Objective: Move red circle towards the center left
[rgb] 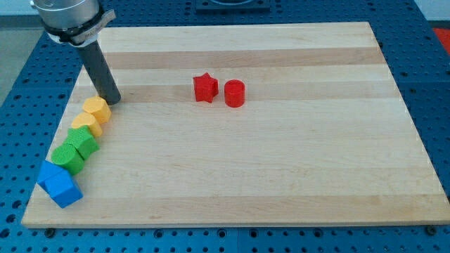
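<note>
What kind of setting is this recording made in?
Probably a robotics lab bench: a wooden board lies on a blue perforated table, small coloured blocks such as the red circle sit on it, and my tip touches the board.

My tip (112, 99) sits near the board's (295, 176) left edge, just above the yellow blocks (93, 114). Yellow, green (76, 147) and blue blocks (59, 185) line the left edge, crowding it. The red star (204, 88) blocks the red circle's (235, 93) left side. The bare middle gives me room.
</note>
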Controlling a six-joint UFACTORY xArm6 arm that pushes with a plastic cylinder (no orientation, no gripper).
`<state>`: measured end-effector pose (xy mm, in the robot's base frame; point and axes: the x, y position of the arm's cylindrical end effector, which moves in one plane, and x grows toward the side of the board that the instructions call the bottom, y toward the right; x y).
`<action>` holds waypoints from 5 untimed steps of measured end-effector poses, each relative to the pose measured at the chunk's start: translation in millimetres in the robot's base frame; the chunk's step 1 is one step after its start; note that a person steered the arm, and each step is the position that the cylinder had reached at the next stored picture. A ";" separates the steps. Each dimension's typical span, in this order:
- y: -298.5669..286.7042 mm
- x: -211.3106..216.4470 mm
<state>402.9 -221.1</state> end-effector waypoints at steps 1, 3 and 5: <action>0.0 -5.3; 65.4 -14.2; 163.6 27.1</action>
<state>430.0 -57.6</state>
